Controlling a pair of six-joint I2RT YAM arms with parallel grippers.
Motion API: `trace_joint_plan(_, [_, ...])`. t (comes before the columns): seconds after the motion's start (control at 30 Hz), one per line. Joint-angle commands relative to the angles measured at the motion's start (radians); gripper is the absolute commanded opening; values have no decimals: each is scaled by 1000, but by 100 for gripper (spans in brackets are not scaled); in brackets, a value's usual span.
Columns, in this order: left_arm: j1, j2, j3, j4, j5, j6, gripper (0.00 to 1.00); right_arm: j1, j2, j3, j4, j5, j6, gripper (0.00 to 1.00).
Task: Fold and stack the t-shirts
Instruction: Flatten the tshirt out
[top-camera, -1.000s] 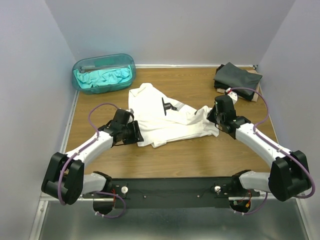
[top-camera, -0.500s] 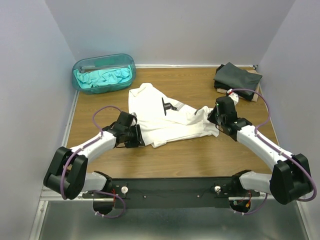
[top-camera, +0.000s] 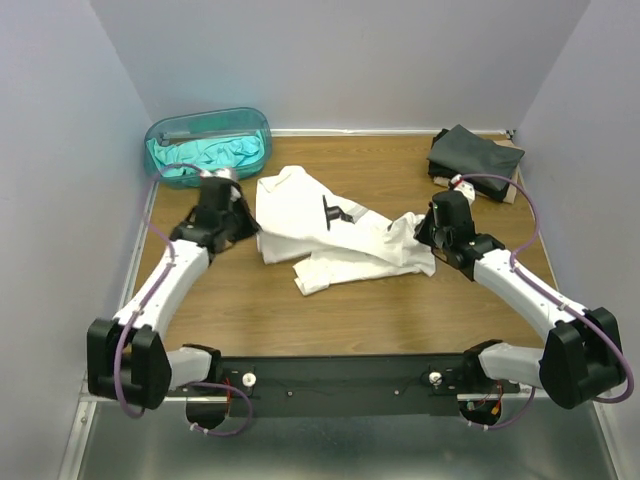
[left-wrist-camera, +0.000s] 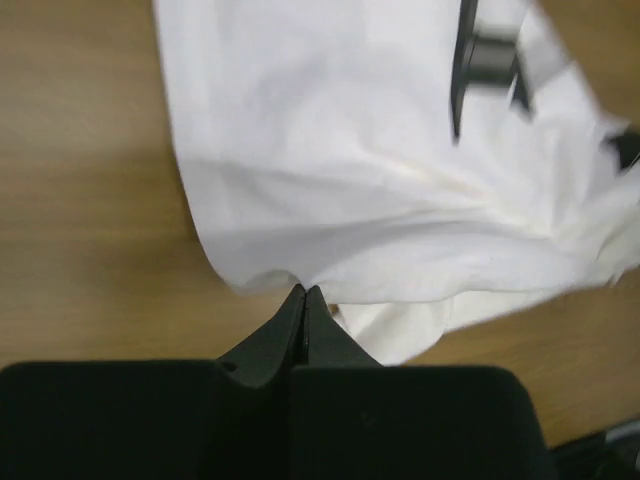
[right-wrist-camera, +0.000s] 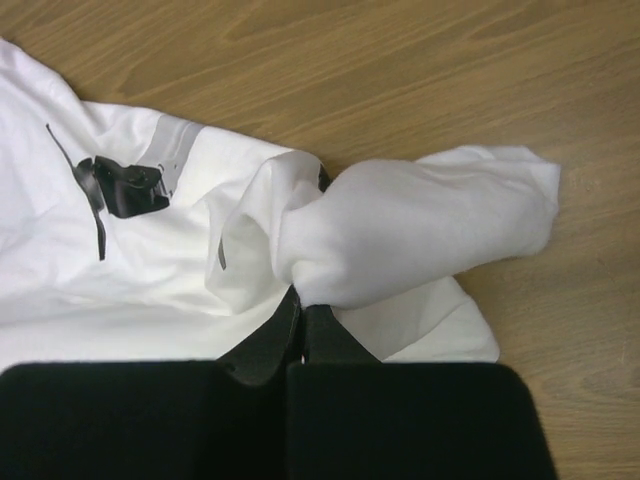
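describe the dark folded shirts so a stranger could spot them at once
On the wooden table, look to the far right corner. The dark folded shirts lie there. They alone are charcoal and folded: the white t-shirt is crumpled mid-table, the teal one sits in a tub.

tub (top-camera: 256, 124) back-left (shirt (top-camera: 210, 156) inside) | loose shirt (top-camera: 298, 214) centre | folded shirts (top-camera: 474, 155) back-right

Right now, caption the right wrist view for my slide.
Right gripper shut on a bunched fold of the white t-shirt, over the wooden table.
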Motion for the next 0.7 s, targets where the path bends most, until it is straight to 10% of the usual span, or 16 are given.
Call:
trace_joint_plan(0.0, [201, -116, 108, -22, -163, 94, 0, 2, 14, 47, 9, -33, -37, 2])
trace_joint_plan(0.23, [381, -18, 51, 44, -15, 182, 0, 2, 22, 27, -9, -53, -12, 64])
trace_joint_plan(0.67, [454, 99, 58, 132, 50, 219, 0, 2, 12, -105, -47, -53, 37, 59])
